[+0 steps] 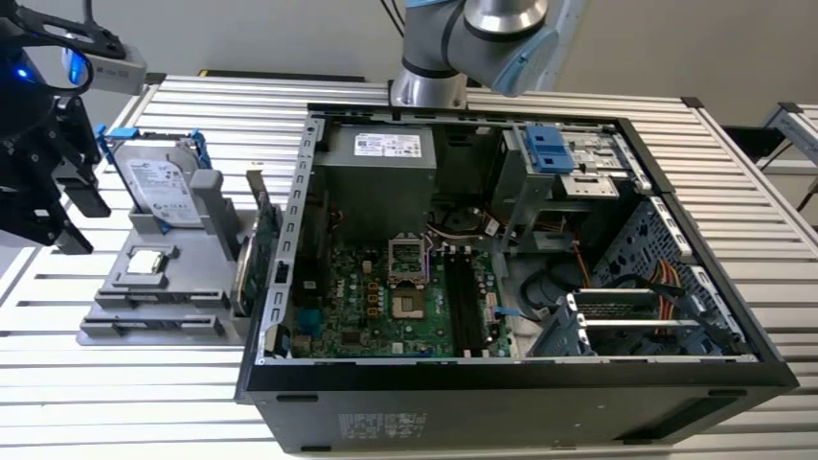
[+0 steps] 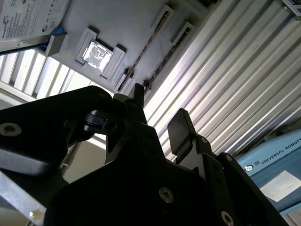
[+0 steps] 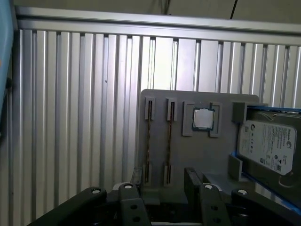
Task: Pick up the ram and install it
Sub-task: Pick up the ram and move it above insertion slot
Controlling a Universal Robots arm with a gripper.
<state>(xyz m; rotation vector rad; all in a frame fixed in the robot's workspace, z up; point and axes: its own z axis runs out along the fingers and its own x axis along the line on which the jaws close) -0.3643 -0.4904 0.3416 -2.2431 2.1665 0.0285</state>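
My gripper (image 1: 79, 216) hangs open at the exterior view's left, just off the end of a grey holder (image 1: 192, 287). In both wrist views its two black fingers (image 3: 193, 186) (image 2: 181, 127) stand apart with nothing between them. The holder (image 3: 221, 155) has two long narrow slots. A thin dark strip lies edge-on in each, and these look like the ram (image 3: 148, 141) (image 2: 146, 47) and a second stick (image 3: 169, 141). The slots line up just beyond the fingertips. The motherboard's long black slots (image 1: 457, 307) lie inside the open computer case.
A silver hard drive (image 1: 167, 192) in a blue-tabbed frame stands on the holder, with a square processor chip (image 3: 203, 118) beside it. A large green card (image 1: 264, 251) stands between holder and case wall (image 1: 306, 192). The slatted metal table (image 1: 128, 383) runs all round.
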